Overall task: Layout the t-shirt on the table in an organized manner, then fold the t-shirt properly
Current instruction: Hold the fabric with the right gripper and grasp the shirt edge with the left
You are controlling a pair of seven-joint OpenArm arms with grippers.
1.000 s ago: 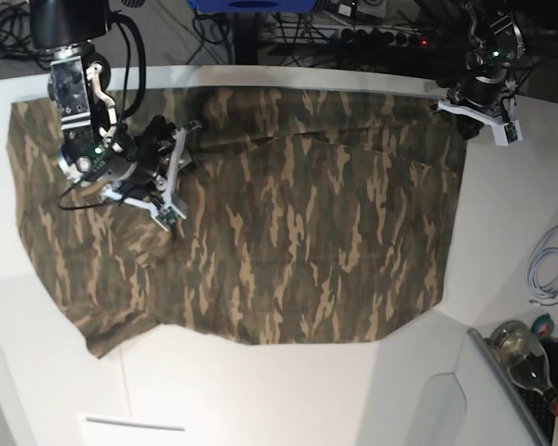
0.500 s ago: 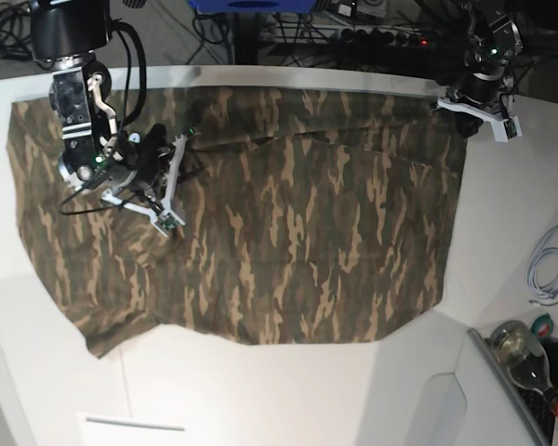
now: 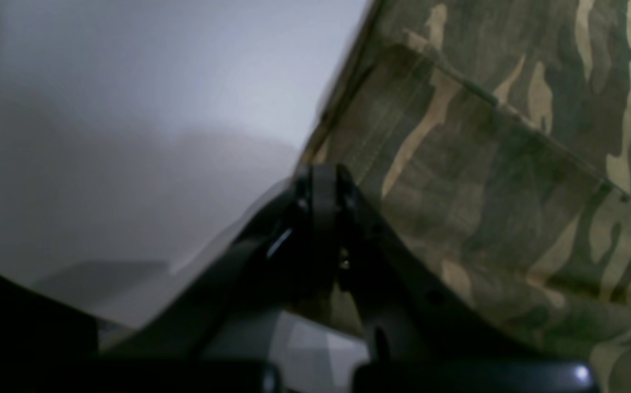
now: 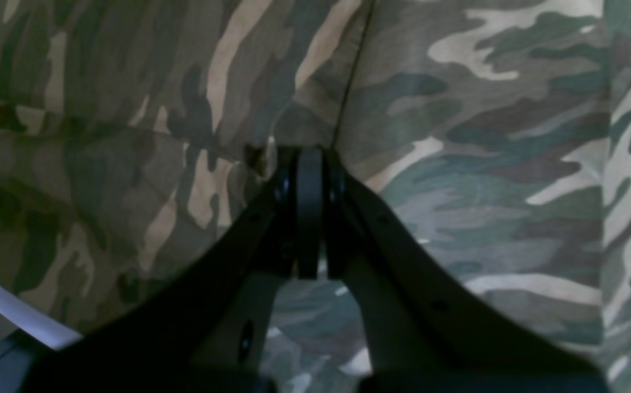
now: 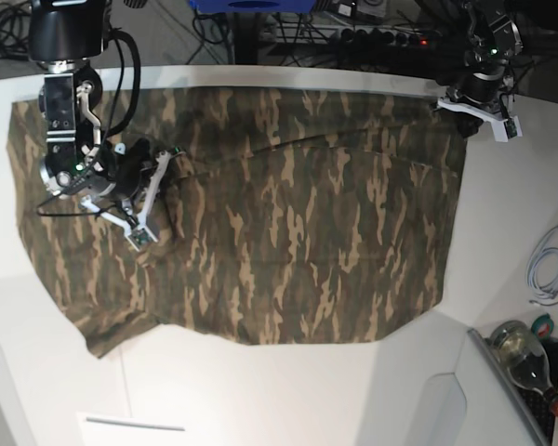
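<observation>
Camouflage t-shirt (image 5: 260,214), one only, lies spread wide over the white table (image 5: 288,390). The right gripper (image 4: 309,164) is pinched closed on its cloth near the left; the left gripper (image 3: 320,180) is closed at its far right corner, whether gripping cloth I cannot tell

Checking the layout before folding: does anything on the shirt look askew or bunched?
Yes. The t-shirt lies mostly flat, but a diagonal crease runs across its upper middle, and its lower left edge juts out unevenly on the table. Nothing looks damaged.
</observation>
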